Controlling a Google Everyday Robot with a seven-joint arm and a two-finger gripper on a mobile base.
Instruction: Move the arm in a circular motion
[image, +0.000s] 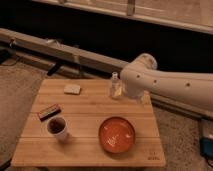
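Observation:
The arm (170, 84) is a thick off-white tube with small dark screw holes. It reaches in from the right edge and ends in a rounded joint (137, 75) over the far right corner of the wooden table (85, 120). The joint sits just right of a small clear bottle (115, 86) and partly overlaps it. The gripper is partly in view; its pale fingers hang below the joint.
On the table stand an orange bowl (116, 134) at front right, a cup with dark liquid (57, 128) at front left, a dark bar (49, 112) behind it and a pale sponge (72, 89) at the back. A metal rail (60, 50) runs behind.

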